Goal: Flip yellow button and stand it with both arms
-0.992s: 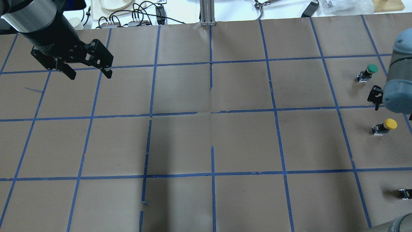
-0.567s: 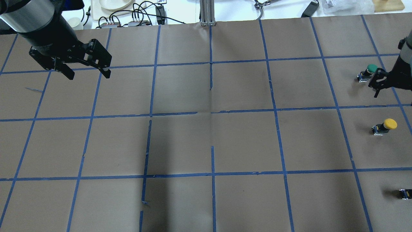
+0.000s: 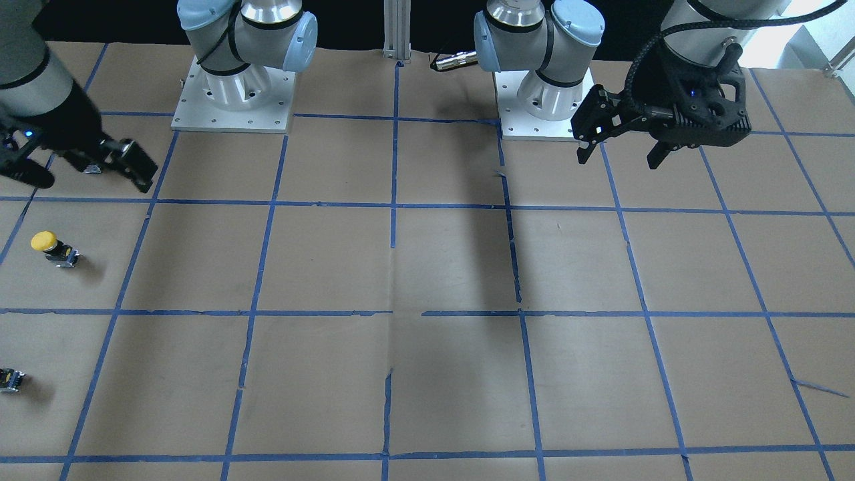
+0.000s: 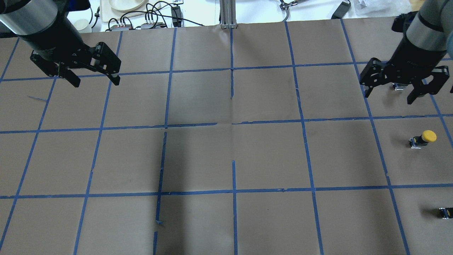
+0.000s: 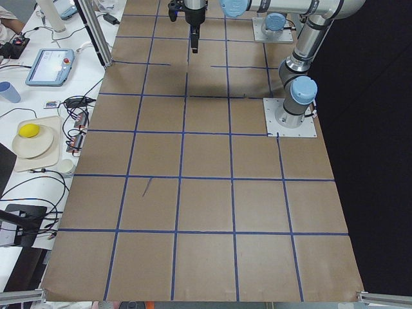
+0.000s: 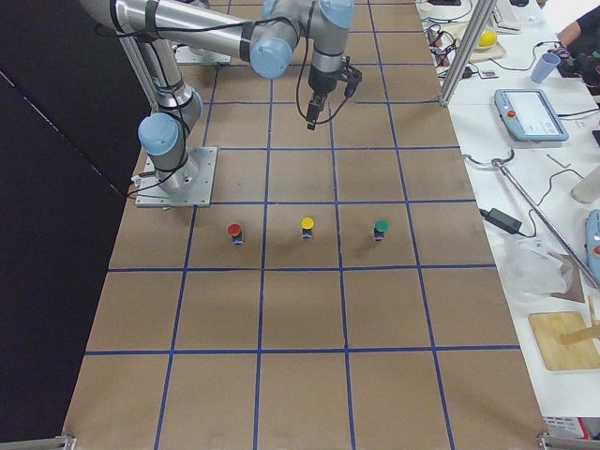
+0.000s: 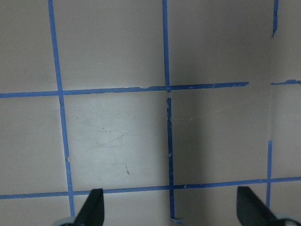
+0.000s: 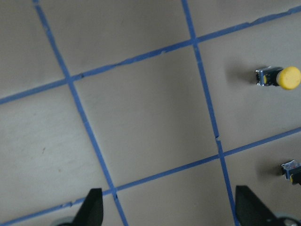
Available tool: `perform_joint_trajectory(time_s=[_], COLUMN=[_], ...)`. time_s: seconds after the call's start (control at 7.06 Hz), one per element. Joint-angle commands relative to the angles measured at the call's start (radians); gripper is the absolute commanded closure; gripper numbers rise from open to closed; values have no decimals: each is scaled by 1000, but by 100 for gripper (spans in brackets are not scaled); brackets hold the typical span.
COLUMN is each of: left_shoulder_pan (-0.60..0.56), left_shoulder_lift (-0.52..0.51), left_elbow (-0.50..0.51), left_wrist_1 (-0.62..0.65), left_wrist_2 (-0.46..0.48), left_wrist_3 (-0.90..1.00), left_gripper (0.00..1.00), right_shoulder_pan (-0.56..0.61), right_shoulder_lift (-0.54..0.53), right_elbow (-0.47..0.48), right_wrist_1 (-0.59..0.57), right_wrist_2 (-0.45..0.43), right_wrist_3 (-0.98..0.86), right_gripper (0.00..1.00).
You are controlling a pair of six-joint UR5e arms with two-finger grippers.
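Both jaws gape empty; your right arm (image 4: 421,42) hovers over bare tabletop, with the green button (image 6: 381,228), twelve o'clock of the yellow button (image 4: 423,138) at the tabletop's (image 4: 269,156) three o'clock edge, so descending here would touch neither.

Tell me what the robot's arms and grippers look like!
The left arm and right arm are shiny silver tubes with light blue joint caps, on square metal plates. The left gripper and right gripper are black and two-fingered. A ribbed black cable loops along the left wrist.
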Motion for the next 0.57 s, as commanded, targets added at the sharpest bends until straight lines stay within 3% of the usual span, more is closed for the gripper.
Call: perform_joint_trajectory(time_s=[0.0, 0.14, 0.42], left_shoulder_pan=[0, 0, 0], left_shoulder_lift=[0, 0, 0], left_elbow=[-1, -1, -1], left_wrist_1=[0, 0, 0], left_wrist_2=[2, 2, 2], left_wrist_3=[1, 1, 3], left_gripper=[1, 1, 1], right_shoulder_pan=[136, 141, 126], right_shoulder_lift=[-83, -86, -74], right_elbow=[-4, -1, 6], right_wrist_1=[105, 108, 93], right_wrist_2=[53, 93, 84], right_wrist_3=[1, 1, -3], right_gripper=[0, 0, 0])
